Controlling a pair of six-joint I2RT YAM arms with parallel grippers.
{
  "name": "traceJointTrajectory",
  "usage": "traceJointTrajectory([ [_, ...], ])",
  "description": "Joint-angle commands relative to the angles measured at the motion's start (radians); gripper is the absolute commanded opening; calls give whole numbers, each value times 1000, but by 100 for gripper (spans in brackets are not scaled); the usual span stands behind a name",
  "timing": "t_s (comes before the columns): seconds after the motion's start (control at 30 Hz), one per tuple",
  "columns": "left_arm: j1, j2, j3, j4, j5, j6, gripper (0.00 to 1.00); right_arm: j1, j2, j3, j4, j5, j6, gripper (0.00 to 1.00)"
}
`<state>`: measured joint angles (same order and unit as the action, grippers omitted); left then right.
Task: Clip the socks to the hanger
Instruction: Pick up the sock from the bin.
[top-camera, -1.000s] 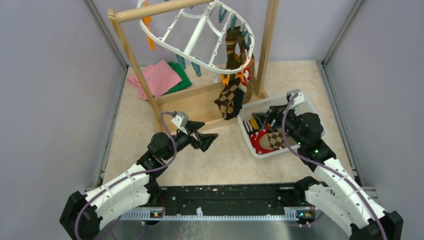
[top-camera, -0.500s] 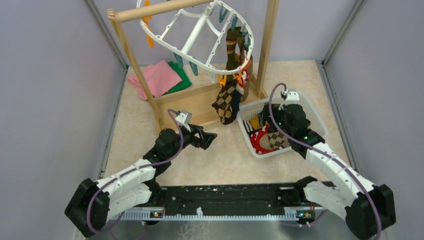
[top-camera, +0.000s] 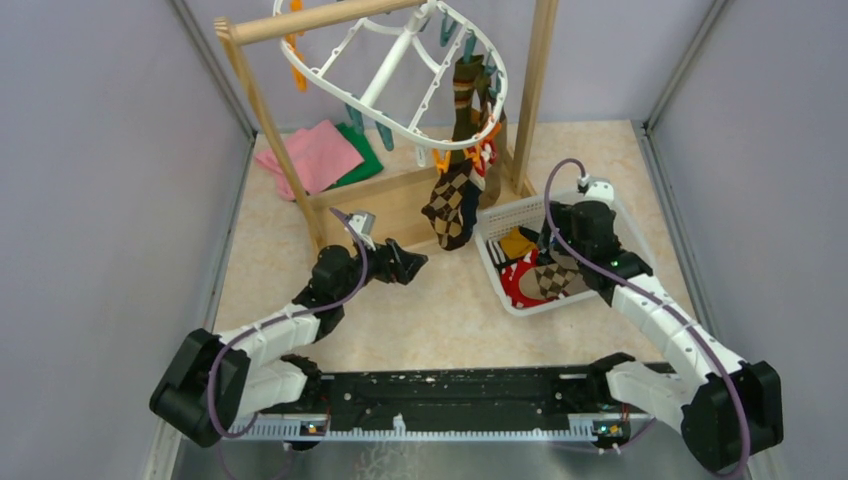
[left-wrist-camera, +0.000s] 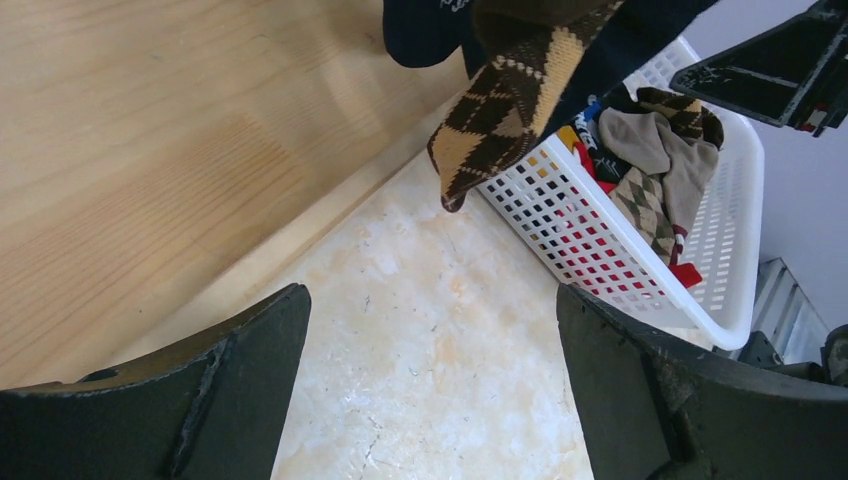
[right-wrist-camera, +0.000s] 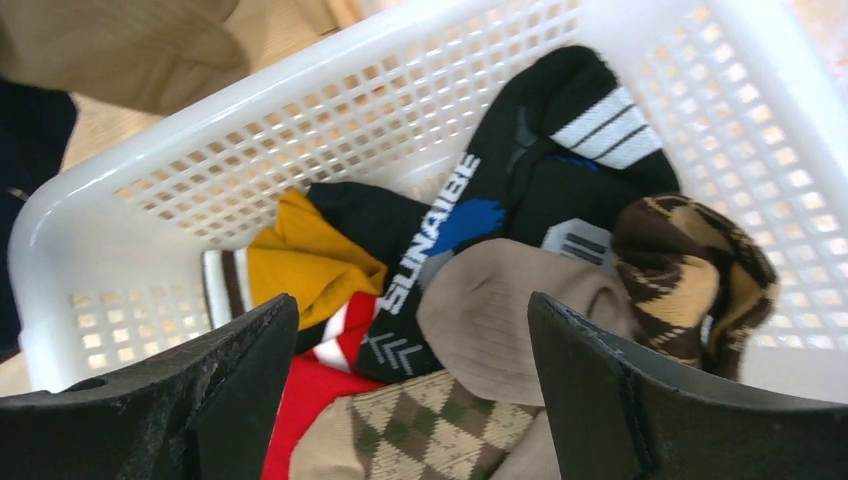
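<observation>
Hanger (top-camera: 392, 62): white plastic oval, spoked, tilted under a wooden pole (top-camera: 300, 20).
Hung sock (top-camera: 450, 205): brown argyle knit, dangling from the hanger's near rim.
Basket socks (right-wrist-camera: 500, 300): soft heap of mustard, lettered black, ribbed grey and argyle in a white perforated basket (right-wrist-camera: 330, 110).
Left end effector (top-camera: 412, 263): released, jaws wide over the marbled bench (top-camera: 450, 310).
Right end effector (right-wrist-camera: 410, 310): released, jaws spread above the heap.

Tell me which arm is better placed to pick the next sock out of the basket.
Right. The right gripper hangs open directly over the socks in the basket, while the left gripper, also open, sits by the wooden rack base, outside the basket.
</observation>
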<state>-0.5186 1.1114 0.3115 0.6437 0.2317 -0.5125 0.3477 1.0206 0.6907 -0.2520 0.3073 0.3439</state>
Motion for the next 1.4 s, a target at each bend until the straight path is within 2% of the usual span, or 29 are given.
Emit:
traceJointTrajectory([
  [0.0,43,52,34,124,112,-91,98,-45,-44,63,-33,65,3,84],
  [0.3,81,96,63,122,178,-139,97,-160,-53,122,-125,70,-6,82],
  [0.37,83,95,63,122,178,-140,97,-175,-42,140,-159,75,-17,78],
  [0.47,86,100,63,124,178,-142,97,-178,-2,169,-213,77,-37,72],
  [0.77,90,107,64,113,160,-130,97,-177,115,212,-356,215,-89,66],
  [1.03,91,107,70,116,157,-128,97,-185,250,196,-291,294,-113,63],
  [1.17,92,96,74,106,151,-123,97,-191,277,200,-278,293,-113,48],
  [1.3,92,81,66,106,149,-123,97,-192,209,183,-250,301,-132,17],
  [1.37,92,73,62,106,147,-123,97,-191,175,182,-241,301,-141,6],
])
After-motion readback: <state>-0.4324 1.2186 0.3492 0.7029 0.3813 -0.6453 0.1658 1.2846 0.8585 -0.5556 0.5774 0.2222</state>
